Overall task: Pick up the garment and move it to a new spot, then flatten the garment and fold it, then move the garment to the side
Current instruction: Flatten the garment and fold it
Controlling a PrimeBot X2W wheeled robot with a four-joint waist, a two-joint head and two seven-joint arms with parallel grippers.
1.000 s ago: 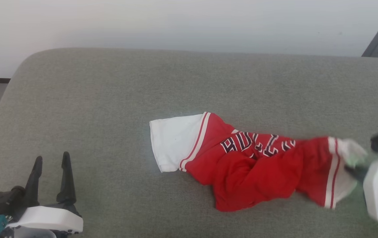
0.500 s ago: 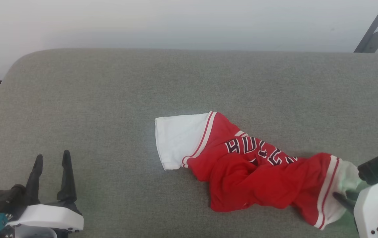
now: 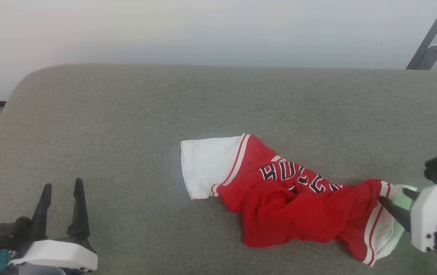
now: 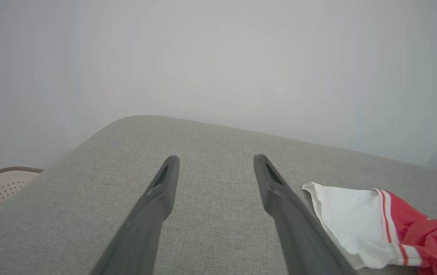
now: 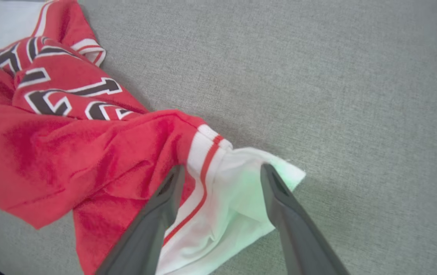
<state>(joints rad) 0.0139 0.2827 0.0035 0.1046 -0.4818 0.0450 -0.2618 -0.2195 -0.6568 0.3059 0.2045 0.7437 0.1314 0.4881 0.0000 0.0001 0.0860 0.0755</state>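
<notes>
Crosswise on grey cushion (image 3: 126, 114): crumpled red T-shirt (image 3: 291, 194), long axis left-to-right. Nearer: right gripper (image 5: 221, 168), jaws apart, straddling white sleeve (image 5: 241, 183) at right end. Farther: left gripper (image 3: 62, 183), jaws apart, well clear.

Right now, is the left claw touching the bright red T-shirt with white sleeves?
Apart. The head view shows the left claw at lower left, a stretch of bare grey upholstered surface lying between it and the red T-shirt.
</notes>
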